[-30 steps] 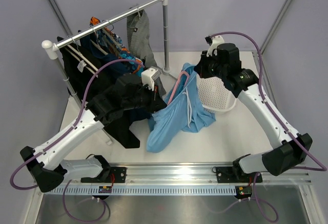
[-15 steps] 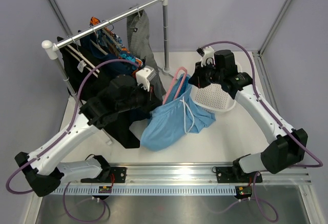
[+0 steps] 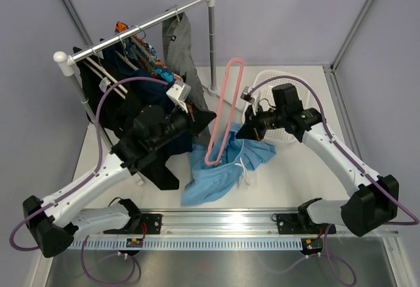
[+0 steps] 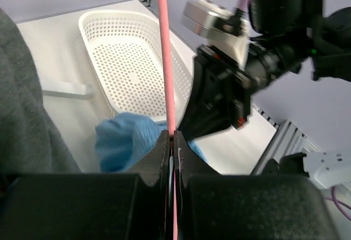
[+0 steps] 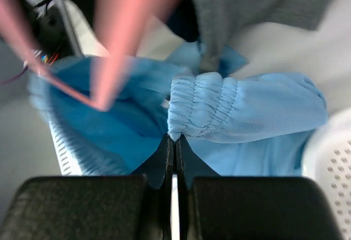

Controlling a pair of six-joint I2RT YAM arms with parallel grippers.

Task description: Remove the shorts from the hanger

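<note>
The pink hanger (image 4: 165, 59) is being clamped and held raised by the left gripper (image 4: 173, 138). The light blue shorts (image 3: 220, 172), on the table (image 3: 295, 175) at its lower end, are being pinched at the waistband by the right gripper (image 5: 173, 138), presumably for drawing off.

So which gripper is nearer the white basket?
Right. The right gripper is by the white basket, holding the light blue shorts; the left gripper is farther left, on the pink hanger.

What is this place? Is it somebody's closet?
Probably a robot lab's test booth, not a closet: two robot arms bolted at the edge of a white table, a small clothes rail and a white basket on it, plain grey walls around.
</note>
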